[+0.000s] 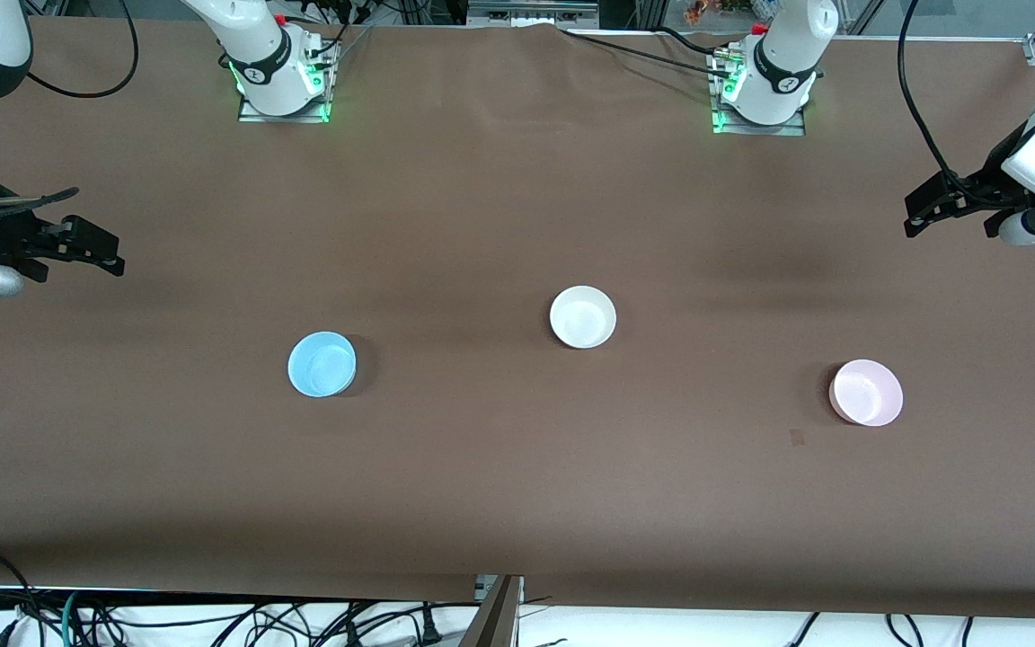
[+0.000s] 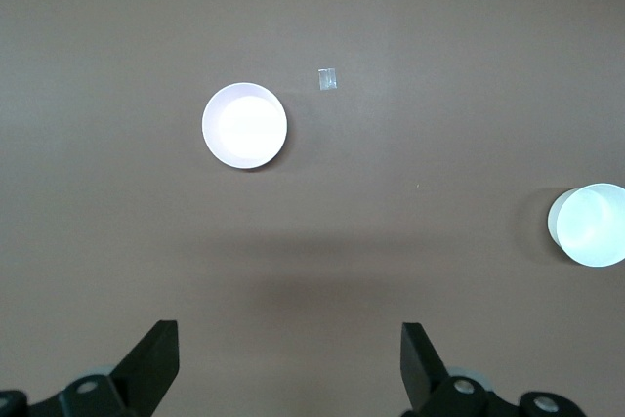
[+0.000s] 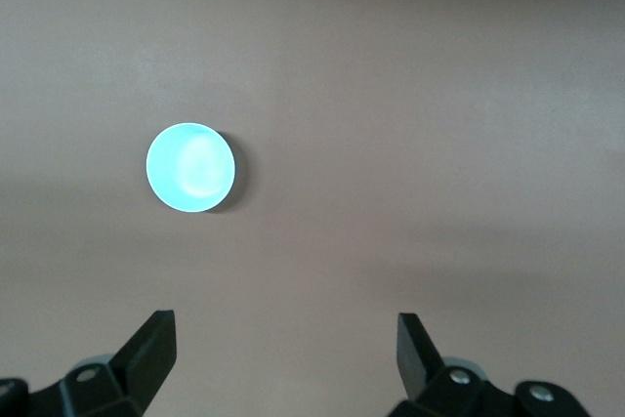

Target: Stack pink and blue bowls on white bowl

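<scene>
Three bowls sit apart on the brown table. The white bowl (image 1: 582,316) is in the middle; the left wrist view shows it at its edge (image 2: 589,226). The blue bowl (image 1: 322,364) (image 3: 190,167) lies toward the right arm's end, the pink bowl (image 1: 865,392) (image 2: 244,125) toward the left arm's end. Both are slightly nearer the front camera than the white one. My right gripper (image 1: 109,252) (image 3: 285,329) hangs open and empty over the table at its own end. My left gripper (image 1: 949,225) (image 2: 290,339) hangs open and empty over its end.
A small piece of tape (image 1: 796,438) (image 2: 328,78) lies on the table beside the pink bowl. The arm bases (image 1: 282,81) (image 1: 765,90) stand along the table edge farthest from the front camera. Cables (image 1: 212,620) trail below the nearest edge.
</scene>
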You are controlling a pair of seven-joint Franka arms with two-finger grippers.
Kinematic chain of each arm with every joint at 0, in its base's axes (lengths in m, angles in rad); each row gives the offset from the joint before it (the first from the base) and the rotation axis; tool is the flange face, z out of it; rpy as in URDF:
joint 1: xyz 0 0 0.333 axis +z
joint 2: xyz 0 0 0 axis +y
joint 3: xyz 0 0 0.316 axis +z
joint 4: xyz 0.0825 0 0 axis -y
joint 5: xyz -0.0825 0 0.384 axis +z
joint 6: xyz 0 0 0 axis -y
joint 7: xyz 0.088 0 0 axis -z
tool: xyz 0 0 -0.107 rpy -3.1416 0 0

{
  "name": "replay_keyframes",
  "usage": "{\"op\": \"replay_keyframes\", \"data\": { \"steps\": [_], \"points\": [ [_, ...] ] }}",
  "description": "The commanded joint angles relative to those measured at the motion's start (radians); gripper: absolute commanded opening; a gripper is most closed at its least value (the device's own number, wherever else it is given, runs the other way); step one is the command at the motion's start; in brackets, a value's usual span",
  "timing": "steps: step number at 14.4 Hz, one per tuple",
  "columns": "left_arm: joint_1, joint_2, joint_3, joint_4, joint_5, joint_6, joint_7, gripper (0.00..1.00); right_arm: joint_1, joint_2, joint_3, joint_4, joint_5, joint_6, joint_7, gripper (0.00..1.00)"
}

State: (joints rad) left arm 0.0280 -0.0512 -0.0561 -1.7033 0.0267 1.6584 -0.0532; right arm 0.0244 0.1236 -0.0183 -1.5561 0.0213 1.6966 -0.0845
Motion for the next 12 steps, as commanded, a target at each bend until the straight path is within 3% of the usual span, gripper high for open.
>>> {"op": "replay_keyframes", "data": {
  "steps": [1,12],
  "points": [
    [0.007,0.014,-0.004,0.030,-0.019,-0.023,-0.005,1.00,-0.009,0.007,0.006,0.019,-0.006,-0.014,-0.012,1.00],
    [0.007,0.014,-0.002,0.033,-0.021,-0.046,-0.005,1.00,-0.009,0.007,0.006,0.019,-0.006,-0.015,-0.012,1.00]
  ]
}}
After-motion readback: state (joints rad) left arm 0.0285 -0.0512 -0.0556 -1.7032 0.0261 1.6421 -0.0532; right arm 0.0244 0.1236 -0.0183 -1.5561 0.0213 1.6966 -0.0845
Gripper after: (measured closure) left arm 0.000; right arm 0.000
